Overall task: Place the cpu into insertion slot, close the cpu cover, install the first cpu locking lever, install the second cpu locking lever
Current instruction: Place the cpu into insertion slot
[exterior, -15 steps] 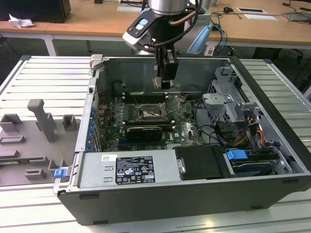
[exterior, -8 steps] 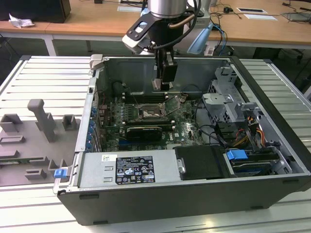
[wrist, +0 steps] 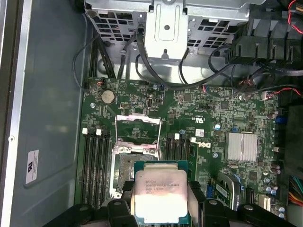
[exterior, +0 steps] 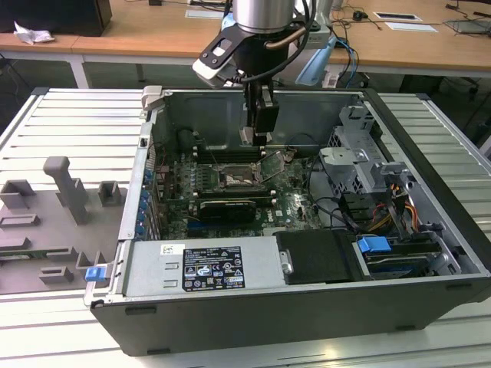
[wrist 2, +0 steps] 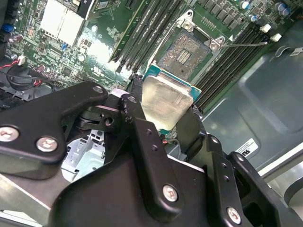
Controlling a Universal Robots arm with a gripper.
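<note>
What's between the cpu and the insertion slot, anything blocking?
Nothing visible. The gripper holds the cpu above the motherboard, close to the insertion slot, whose contact field lies bare. The cpu cover is swung open, clear of the slot's opening.

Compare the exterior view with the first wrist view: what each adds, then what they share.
The exterior view adds the whole open computer case, its labelled power supply and the grey fixture blocks at the exterior view's left. The first wrist view adds a close look at the cpu clamped in the gripper, the cpu cover raised open and a coin battery. Both show the green motherboard and the empty insertion slot.
</note>
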